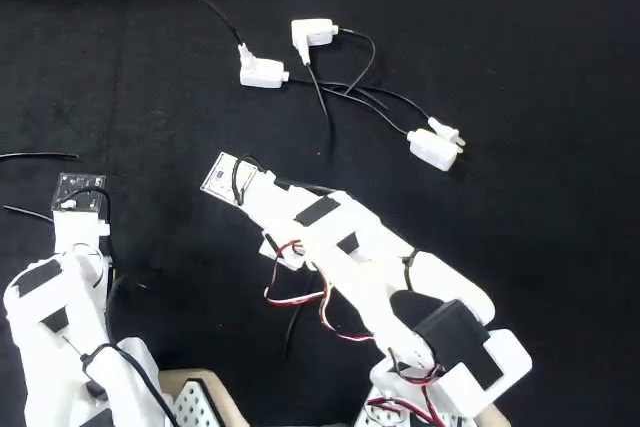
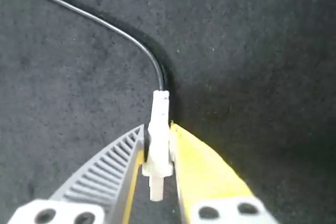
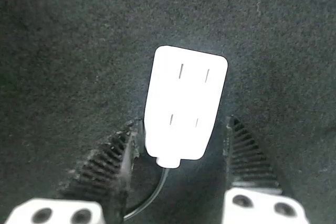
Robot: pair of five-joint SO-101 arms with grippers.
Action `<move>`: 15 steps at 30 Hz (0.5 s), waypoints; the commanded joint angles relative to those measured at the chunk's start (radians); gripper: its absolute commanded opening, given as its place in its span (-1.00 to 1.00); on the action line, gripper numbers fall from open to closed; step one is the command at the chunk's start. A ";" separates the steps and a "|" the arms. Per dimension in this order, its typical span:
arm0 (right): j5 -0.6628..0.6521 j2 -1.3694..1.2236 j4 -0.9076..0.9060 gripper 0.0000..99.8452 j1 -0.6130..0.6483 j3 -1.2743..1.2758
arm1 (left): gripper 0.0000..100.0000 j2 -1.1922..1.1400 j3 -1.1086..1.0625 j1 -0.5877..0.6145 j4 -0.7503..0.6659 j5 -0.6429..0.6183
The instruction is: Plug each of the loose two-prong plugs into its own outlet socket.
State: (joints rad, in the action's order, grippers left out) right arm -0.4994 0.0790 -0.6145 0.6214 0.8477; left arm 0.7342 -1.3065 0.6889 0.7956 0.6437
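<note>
My left gripper (image 2: 157, 128) is shut on a small white two-prong plug (image 2: 160, 108), pinched between the grey and the yellow finger; its thin black cable (image 2: 121, 32) trails away over the black cloth. A white outlet block (image 3: 186, 82) with two pairs of slots lies flat between the spread fingers of my right gripper (image 3: 181, 124), which is open around its cable end. In the high view the left arm (image 1: 70, 277) is at the near left and the right arm (image 1: 340, 237) reaches toward the middle. Three white plug bodies (image 1: 262, 73) (image 1: 313, 32) (image 1: 433, 147) lie farther back.
Black cables (image 1: 350, 92) cross between the far plug bodies, and another thin cable (image 1: 40, 155) lies at the left edge. Red and white servo wires (image 1: 300, 297) hang under the right arm. The black cloth (image 1: 540, 67) covers the table.
</note>
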 commanded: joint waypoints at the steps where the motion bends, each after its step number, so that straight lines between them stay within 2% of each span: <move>1: -0.006 0.047 0.009 -0.51 0.006 -0.002 | -0.94 -0.002 0.005 -0.013 0.005 0.009; 9: -0.006 0.047 0.009 -0.52 0.021 -0.002 | -0.94 0.012 0.073 -0.087 0.011 0.002; 15: -0.006 0.047 0.009 -0.52 0.021 -0.002 | -0.94 0.014 0.223 -0.099 0.011 -0.255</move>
State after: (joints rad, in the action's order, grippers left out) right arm -0.4994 0.0790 -0.6145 0.6306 0.8477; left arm 0.7342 -1.2206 0.6015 0.8002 0.5547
